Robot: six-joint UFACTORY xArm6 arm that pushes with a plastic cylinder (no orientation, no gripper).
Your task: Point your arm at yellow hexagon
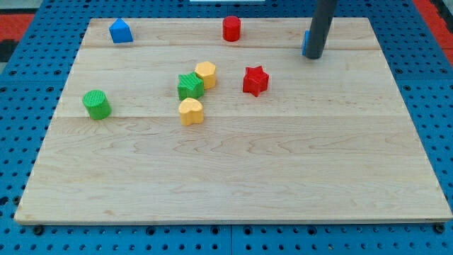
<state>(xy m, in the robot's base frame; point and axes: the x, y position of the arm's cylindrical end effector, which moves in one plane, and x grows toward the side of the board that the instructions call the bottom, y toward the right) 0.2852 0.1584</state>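
Wooden and pale, the tabletop (233, 177) sits on a blue board full of little holes. On it are small blocks.

The yellow hexagon (206, 74) is a bit left of the middle, toward the far side. It touches the green block (190, 86), which has a bumpy, star-like shape and sits just beside it on the left. A little nearer to us is the yellow heart (190, 111). To the right of the hexagon, with a small gap between, is the red star (255, 81).

Far off on the left is the blue block (121, 31), shaped like a little house. At the far edge near the middle stands the red cylinder (231, 28). The green cylinder (96, 104) sits alone by the left edge.

The dark rod comes down at the far right. My tip (315, 57) rests on the wood there, well apart from the yellow hexagon and off to its right. A small blue thing (306, 42) peeks out from behind the rod; its shape is hidden. This arm has no pincer, only the rod, so nothing is held.
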